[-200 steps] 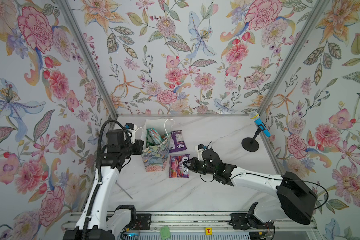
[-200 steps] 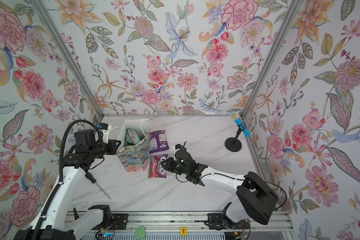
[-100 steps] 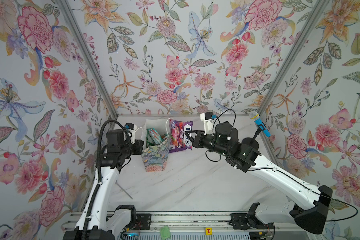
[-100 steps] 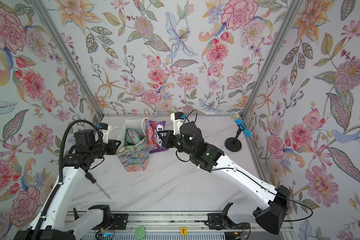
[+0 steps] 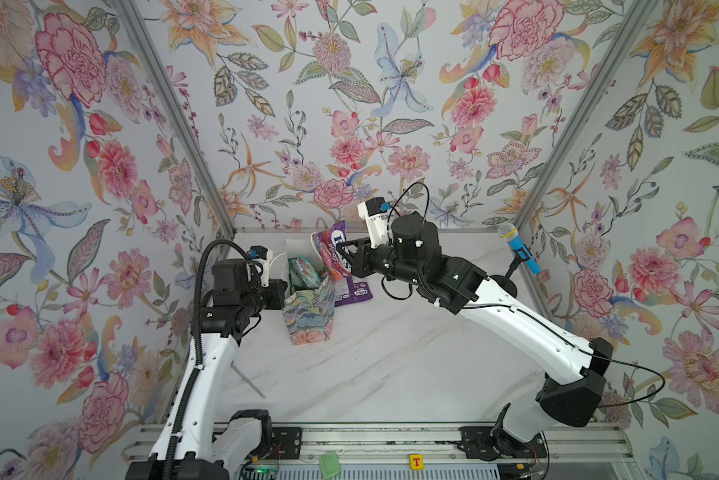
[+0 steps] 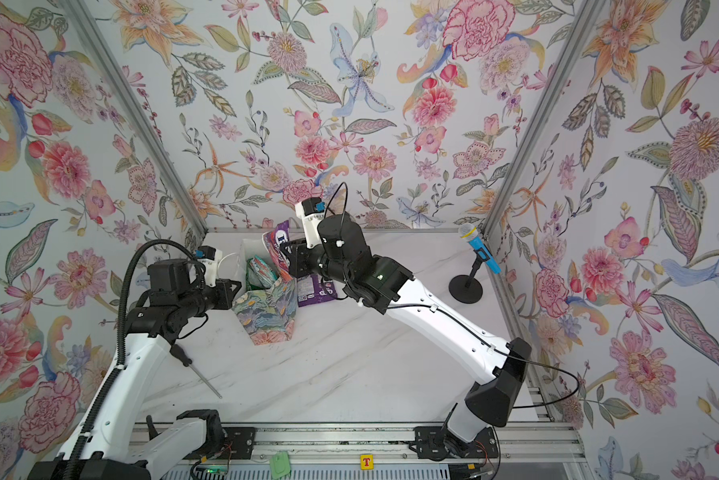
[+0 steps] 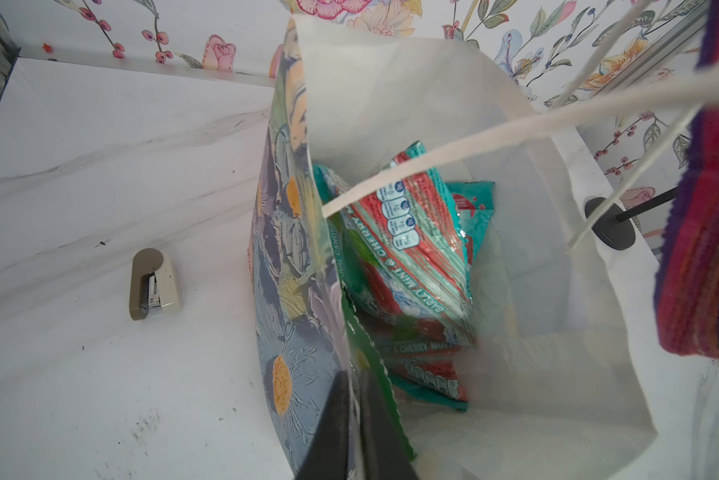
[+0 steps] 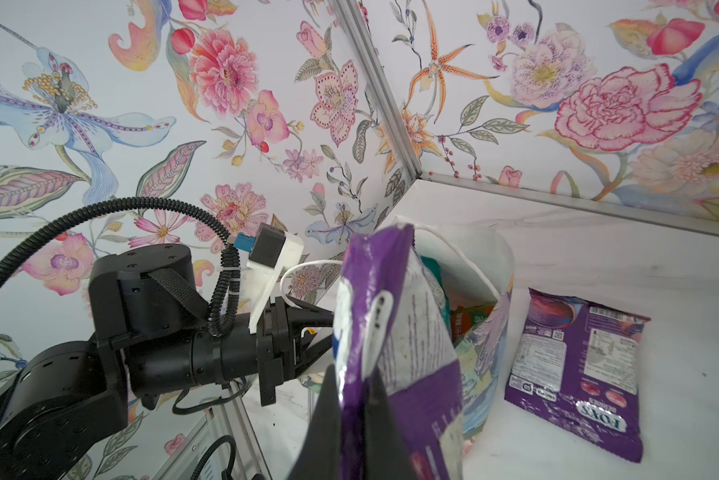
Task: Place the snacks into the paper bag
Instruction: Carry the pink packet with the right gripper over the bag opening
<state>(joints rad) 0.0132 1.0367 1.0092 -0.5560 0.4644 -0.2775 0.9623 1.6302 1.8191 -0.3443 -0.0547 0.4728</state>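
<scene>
In both top views the paper bag (image 5: 310,309) stands upright with its mouth open, left of centre on the marble table (image 5: 391,365). The left gripper (image 7: 353,388) is clenched on the bag's left wall at the rim. The right gripper (image 8: 352,386) pinches a purple FOX'S pouch (image 5: 332,249) by its edge, raised upright at the right edge of the bag's mouth. Teal-and-red pouches (image 7: 416,257) lie inside the bag. A second purple pouch (image 5: 355,291) lies flat on the table, just right of the bag.
</scene>
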